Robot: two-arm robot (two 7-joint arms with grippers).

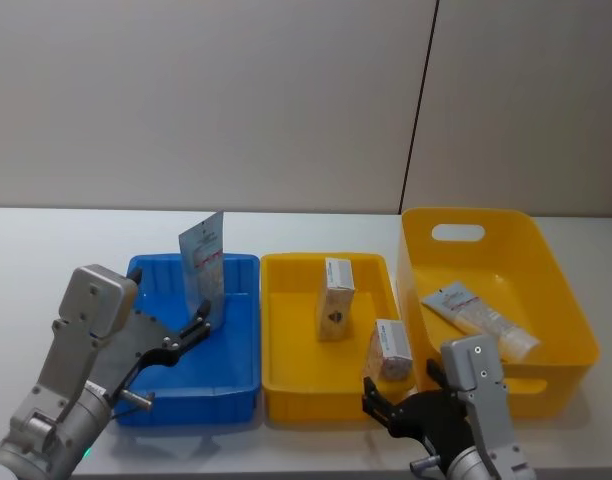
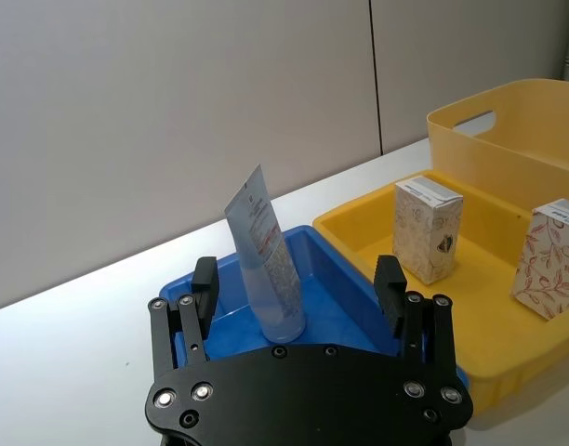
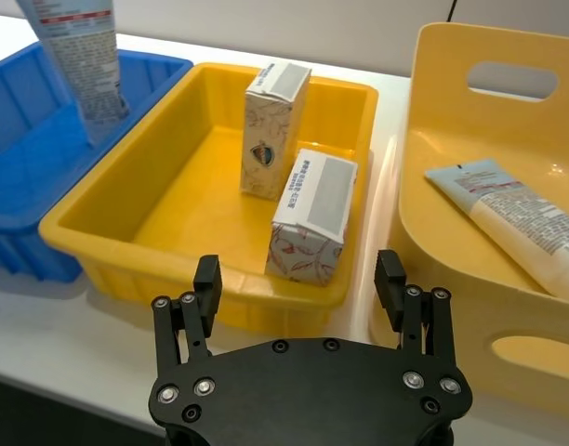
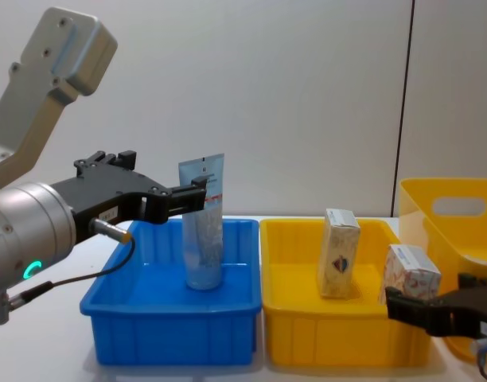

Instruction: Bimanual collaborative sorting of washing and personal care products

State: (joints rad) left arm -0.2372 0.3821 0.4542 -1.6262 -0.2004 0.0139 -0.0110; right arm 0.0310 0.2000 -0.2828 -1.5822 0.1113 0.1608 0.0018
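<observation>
A pale-blue tube (image 1: 203, 265) stands upright in the blue bin (image 1: 236, 385). My left gripper (image 1: 198, 330) is open at the tube's upper part, a finger on either side (image 2: 297, 288), not pressing it (image 4: 192, 195). In the middle yellow tray (image 1: 286, 385) a cream box with a blue-red emblem (image 1: 336, 298) stands upright, and an orange-patterned box (image 1: 391, 348) stands near the front right. A second tube (image 1: 481, 318) lies in the tall yellow bin (image 1: 561, 290). My right gripper (image 1: 401, 385) is open, low in front of the tray, just short of the patterned box (image 3: 312, 218).
The three containers stand side by side on a white table (image 1: 56, 250), close to its front edge. A plain wall (image 1: 236, 100) rises behind. Bare tabletop lies to the left of the blue bin and behind all three.
</observation>
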